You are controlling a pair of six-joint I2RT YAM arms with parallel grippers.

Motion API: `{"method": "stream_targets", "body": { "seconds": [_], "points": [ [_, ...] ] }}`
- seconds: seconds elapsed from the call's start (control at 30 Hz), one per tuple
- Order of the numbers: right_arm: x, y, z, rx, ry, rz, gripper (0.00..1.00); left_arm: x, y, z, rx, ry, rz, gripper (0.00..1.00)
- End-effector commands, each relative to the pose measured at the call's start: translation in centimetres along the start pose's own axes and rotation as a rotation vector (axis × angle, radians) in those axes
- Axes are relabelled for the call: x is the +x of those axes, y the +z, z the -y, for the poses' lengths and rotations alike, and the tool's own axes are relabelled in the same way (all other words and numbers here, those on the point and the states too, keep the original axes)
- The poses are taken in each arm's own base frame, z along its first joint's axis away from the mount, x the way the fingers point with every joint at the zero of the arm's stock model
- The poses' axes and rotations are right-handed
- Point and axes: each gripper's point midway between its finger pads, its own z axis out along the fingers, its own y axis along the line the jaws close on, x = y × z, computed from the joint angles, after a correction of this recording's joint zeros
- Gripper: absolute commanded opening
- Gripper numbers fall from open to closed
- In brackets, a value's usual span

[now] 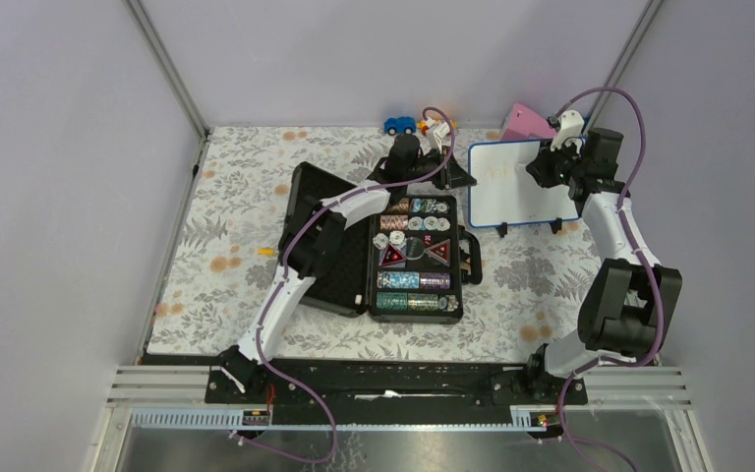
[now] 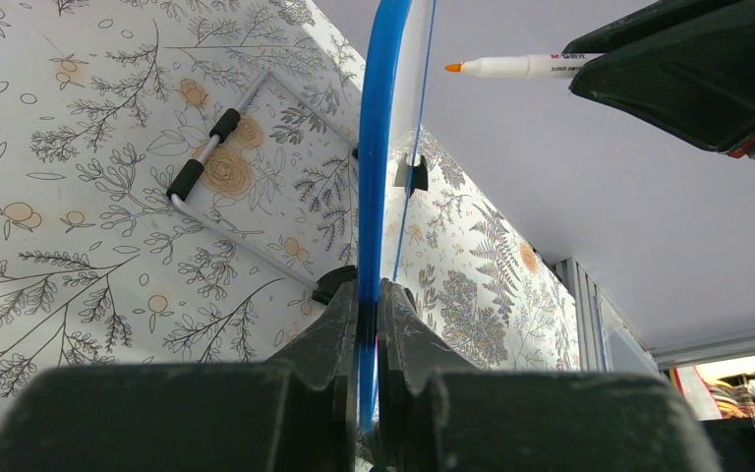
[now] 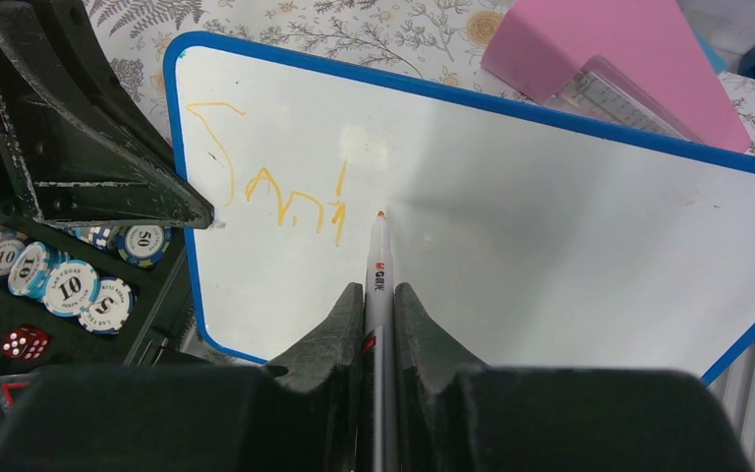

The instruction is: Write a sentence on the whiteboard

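Right wrist, slim marker (image 3: 377,270), glossy blue-rimmed whiteboard (image 3: 560,231), orange scrawl (image 3: 265,182)

Overhead view: the sentence (image 1: 499,173) is too pale and small to read.

Right wrist view: its strokes show but spell no certain word. The lower edge of the whiteboard (image 3: 570,256) lies behind the right pincer (image 3: 378,295), and its right corner runs off frame. The barrel of the marker (image 3: 377,258) is visible between the pincer fingers. Whether its tip touches the surface cannot be told. The pink wedge (image 3: 600,49) is cropped at the top edge.

Left wrist view: the whiteboard is seen edge-on, its writing face hidden and its top cut off. The left pincer (image 2: 372,300) covers its lower frame.
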Motion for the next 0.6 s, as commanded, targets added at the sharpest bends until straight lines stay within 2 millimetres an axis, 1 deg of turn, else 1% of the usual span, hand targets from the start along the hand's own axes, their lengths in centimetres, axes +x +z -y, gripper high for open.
{"method": "stream_targets", "body": {
  "seconds": [0.0,0.33,0.57],
  "points": [
    [-2.2,-0.1,0.0,-0.014,-0.037,0.064,0.00,0.2,0.2,0.9,0.026,0.009,-0.011,0.00],
    [-2.3,0.5,-0.2,-0.040,-0.027,0.070,0.00,0.3,0.1,0.8,0.021,0.013,-0.017,0.00],
    [-1.8,1.0,0.3,-0.026,-0.023,0.057,0.00,0.3,0.0,0.9,0.020,0.017,-0.018,0.00]
  ]
}}
